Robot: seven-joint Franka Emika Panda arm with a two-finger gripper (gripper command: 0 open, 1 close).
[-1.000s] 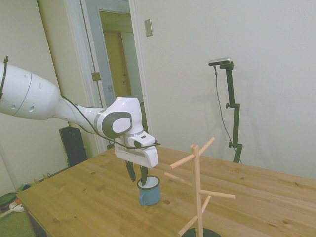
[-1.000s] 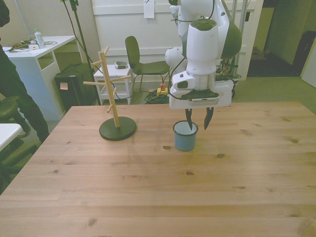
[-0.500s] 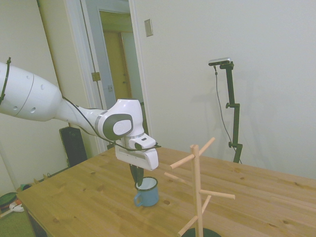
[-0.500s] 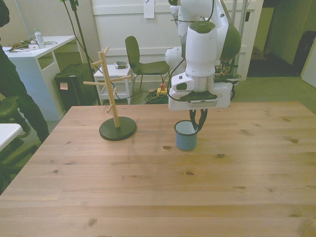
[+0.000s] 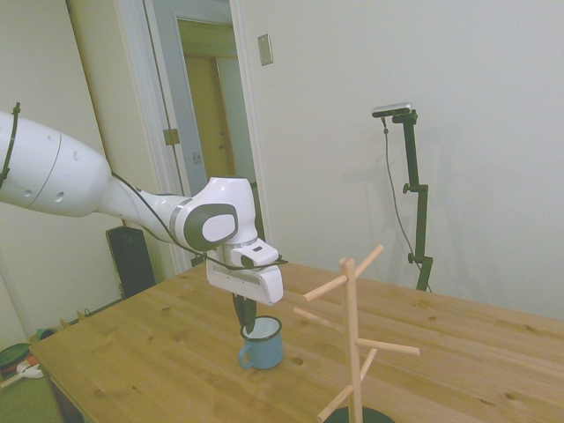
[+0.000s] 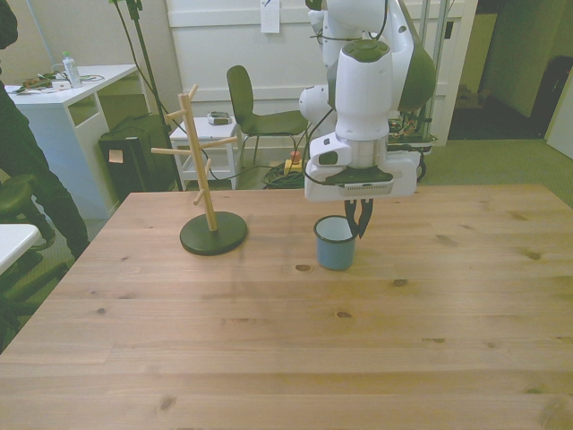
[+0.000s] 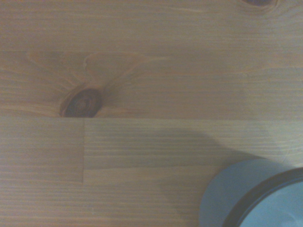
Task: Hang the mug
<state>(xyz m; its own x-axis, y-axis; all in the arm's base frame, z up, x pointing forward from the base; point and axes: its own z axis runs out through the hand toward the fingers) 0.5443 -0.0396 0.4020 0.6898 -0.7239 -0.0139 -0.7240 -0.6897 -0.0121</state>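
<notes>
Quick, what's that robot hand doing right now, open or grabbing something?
Hand: closed on the rim of the mug, which stands upright on the table.

No legible text, labels, brands or numbers are showing in any view; a paper sheet is hanging on the back wall, print unreadable.

Light-blue mug, dark rim

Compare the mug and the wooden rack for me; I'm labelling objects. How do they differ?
The mug is light blue, short and round; the rack is bare wood, tall, with thin pegs on a dark round base. The claw grips the mug's rim; nothing touches the rack. Both stand upright on the table.
</notes>
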